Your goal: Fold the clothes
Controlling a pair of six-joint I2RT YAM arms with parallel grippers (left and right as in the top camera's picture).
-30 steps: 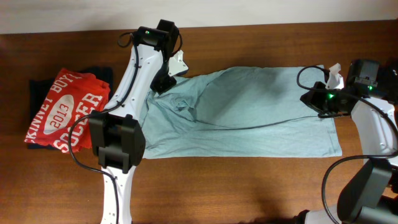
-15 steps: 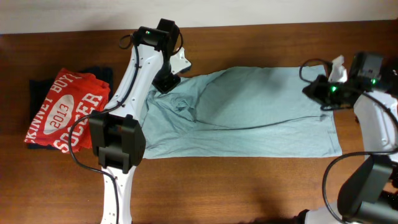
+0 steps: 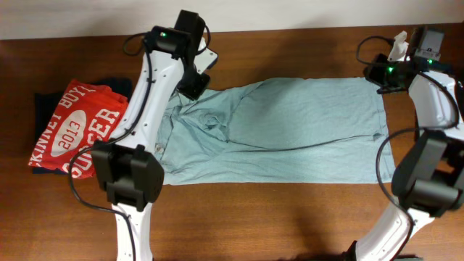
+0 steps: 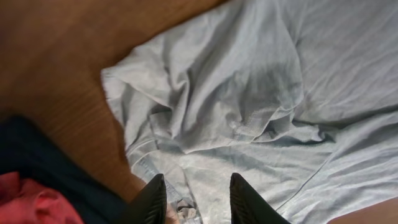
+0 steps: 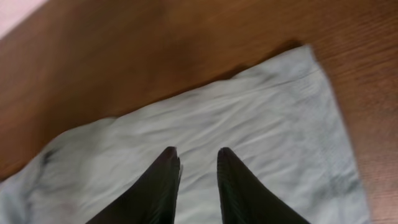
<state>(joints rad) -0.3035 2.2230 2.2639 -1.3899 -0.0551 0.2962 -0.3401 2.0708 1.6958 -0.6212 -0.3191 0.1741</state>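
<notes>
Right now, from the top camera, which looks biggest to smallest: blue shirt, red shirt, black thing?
1. Pale grey-blue t-shirt, largest.
2. Red soccer t-shirt.
3. Black garment, smallest showing; mostly hidden under the red one, so true size unsure.

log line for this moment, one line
shirt: spread on table, collar end rumpled | left jaws: open, empty | right jaws: open, empty

The red shirt [image 3: 69, 134] carries white lettering. "2013" stands inside a white oval at its middle. An arc above it reads roughly "KINNEY BOY", its ends unclear. Large letters below begin "SOC" and end "ER".
</notes>
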